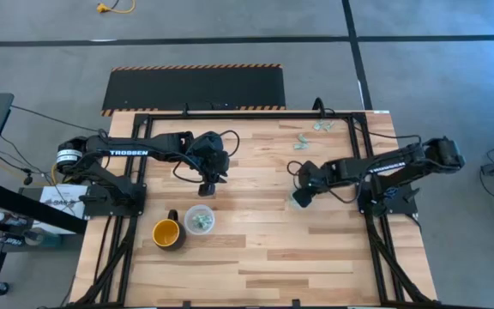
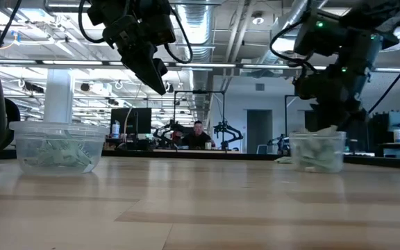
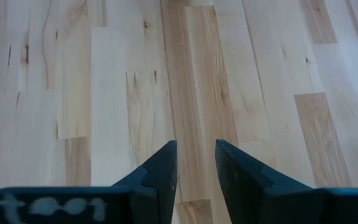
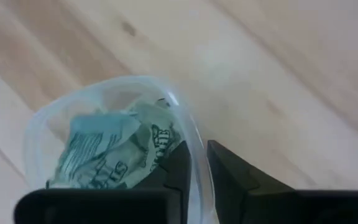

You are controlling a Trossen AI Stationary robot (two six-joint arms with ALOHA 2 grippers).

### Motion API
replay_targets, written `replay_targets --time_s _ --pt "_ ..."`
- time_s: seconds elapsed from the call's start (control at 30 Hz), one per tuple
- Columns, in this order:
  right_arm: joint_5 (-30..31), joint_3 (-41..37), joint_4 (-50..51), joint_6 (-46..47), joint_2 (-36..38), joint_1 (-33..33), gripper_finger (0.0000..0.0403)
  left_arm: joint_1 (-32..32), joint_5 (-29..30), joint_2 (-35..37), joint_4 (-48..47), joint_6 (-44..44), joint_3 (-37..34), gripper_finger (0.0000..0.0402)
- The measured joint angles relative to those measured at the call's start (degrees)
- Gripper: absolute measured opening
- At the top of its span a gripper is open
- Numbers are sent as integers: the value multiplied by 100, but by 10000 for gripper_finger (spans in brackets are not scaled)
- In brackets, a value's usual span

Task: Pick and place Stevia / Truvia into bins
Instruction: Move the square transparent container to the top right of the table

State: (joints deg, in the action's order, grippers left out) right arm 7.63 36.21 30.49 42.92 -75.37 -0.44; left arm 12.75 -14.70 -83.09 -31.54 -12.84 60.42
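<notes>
Two clear cups hold pale green and white sachets. One cup stands beside the yellow mug, and it also shows in the low view. The other cup sits under my right gripper. In the right wrist view, my right gripper has a narrow gap between its fingers, which stand on either side of this cup's rim, above crumpled sachets. My left gripper hangs open and empty above bare wood, on the far side of the first cup. Loose sachets lie near the far edge. My right gripper holds the cup's rim and moves the cup across the table, one finger on the inner side and one on the outer. I cannot tell whether the fingers also touch the topmost sachet beside them.
A yellow-orange mug stands left of the first cup. More loose sachets lie at the far edge. Bare wood spreads across the middle and the near half of the table. A person sits in the room beyond the table.
</notes>
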Motion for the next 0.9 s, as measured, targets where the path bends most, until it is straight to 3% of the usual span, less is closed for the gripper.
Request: replay_targets --time_s 0.27,0.5,0.9 --pt "-1 -2 -571 -721 -87 -869 19 0 0 0 156 -44 0 98" --pt "-267 -2 -1111 -1274 -87 -1477 42 0 0 0 163 -50 0 98" --pt "-629 53 -1077 -1792 -72 -1583 50 0 0 0 154 -51 0 98"
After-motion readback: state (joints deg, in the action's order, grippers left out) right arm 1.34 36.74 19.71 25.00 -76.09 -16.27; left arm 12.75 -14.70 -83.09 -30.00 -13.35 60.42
